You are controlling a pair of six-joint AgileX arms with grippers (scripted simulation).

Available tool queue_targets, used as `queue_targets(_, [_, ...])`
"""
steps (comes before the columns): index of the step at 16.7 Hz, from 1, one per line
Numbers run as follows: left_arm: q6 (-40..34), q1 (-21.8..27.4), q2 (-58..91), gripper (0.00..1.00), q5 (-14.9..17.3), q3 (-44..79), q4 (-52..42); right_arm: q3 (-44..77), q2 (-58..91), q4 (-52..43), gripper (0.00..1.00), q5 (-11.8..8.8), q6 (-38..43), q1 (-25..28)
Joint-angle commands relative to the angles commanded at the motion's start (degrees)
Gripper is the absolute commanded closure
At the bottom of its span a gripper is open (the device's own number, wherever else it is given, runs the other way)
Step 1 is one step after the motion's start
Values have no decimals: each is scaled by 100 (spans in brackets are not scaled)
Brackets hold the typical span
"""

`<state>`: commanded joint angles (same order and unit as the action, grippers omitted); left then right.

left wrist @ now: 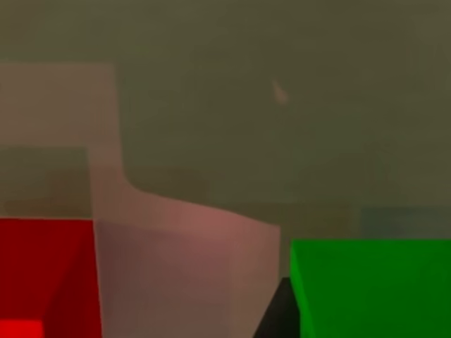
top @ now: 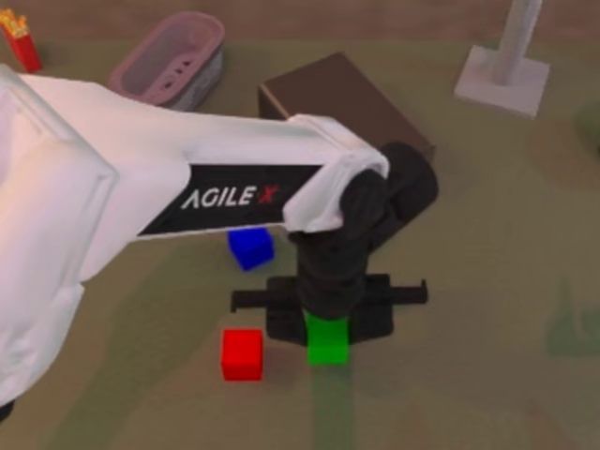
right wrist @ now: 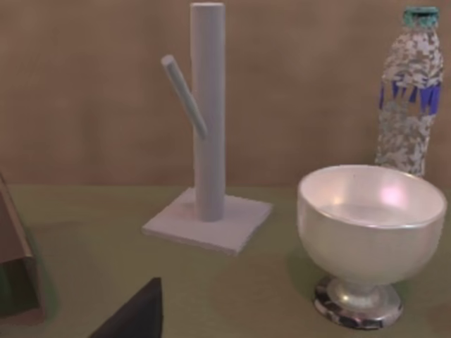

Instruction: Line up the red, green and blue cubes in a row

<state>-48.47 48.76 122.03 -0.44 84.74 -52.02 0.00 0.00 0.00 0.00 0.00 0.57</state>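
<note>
Three cubes are judged light, rigid and smooth-faced — best gripped on opposite flat sides. The table [top: 487,281] looks flat and glossy, cluttered only at the far edge. The left gripper [top: 328,323] is over green [top: 328,339], jaw state untellable; red [top: 242,353] is near, blue [top: 250,247] behind.

A rendered simulation test scene, not a real room: a flat olive-green table [top: 487,281] with a plain brown wall behind it. Unrelated props are scattered around a brown box [top: 347,98] near the table's middle: a pink basket [top: 169,58] to its left, a red carton of fries [top: 21,42] farther left, a white peg stand [top: 506,61] to its right. A footed white bowl [right wrist: 370,225] and a water bottle [right wrist: 409,91] stand near that stand.
</note>
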Motion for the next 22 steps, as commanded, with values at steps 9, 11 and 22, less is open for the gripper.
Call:
queue_targets(9, [0, 0, 0, 0, 0, 0, 0, 0, 0, 0, 0, 0, 0, 0])
queue_targets(11, [0, 0, 0, 0, 0, 0, 0, 0, 0, 0, 0, 0, 0, 0])
queue_targets(22, [-18, -48, -256, 0, 2, 584, -885, 0, 0, 0, 0, 0, 0, 0])
